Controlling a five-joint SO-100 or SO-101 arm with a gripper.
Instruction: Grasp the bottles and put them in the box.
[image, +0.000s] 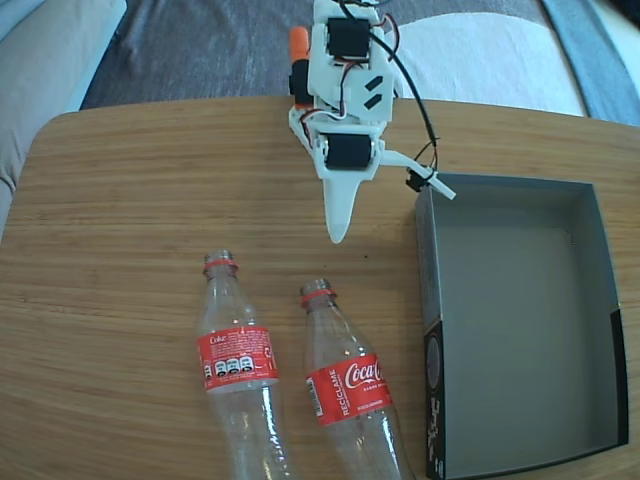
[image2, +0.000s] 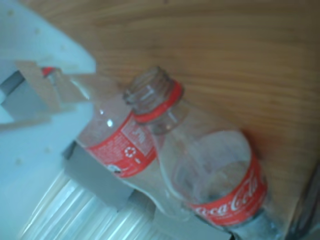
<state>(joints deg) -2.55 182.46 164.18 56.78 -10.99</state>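
With the gripper (image: 338, 236) hanging empty near the tabletop's far edge, jaw gap unclear to us, we should descend on the right Coca-Cola bottle (image: 350, 395), lying beside the empty box (image: 430, 300), gripping near its neck.

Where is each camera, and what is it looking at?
Fixed view: sits high up, looking down at the wooden table, the two bottles, the empty box and the white arm; its gripper points toward the bottles.
Wrist view: rides on the arm, looking down at the bottles up close; a white part of the gripper fills its left side.
Both show: the bottle with the Coca-Cola logo and the other bottle, lying side by side on the table.
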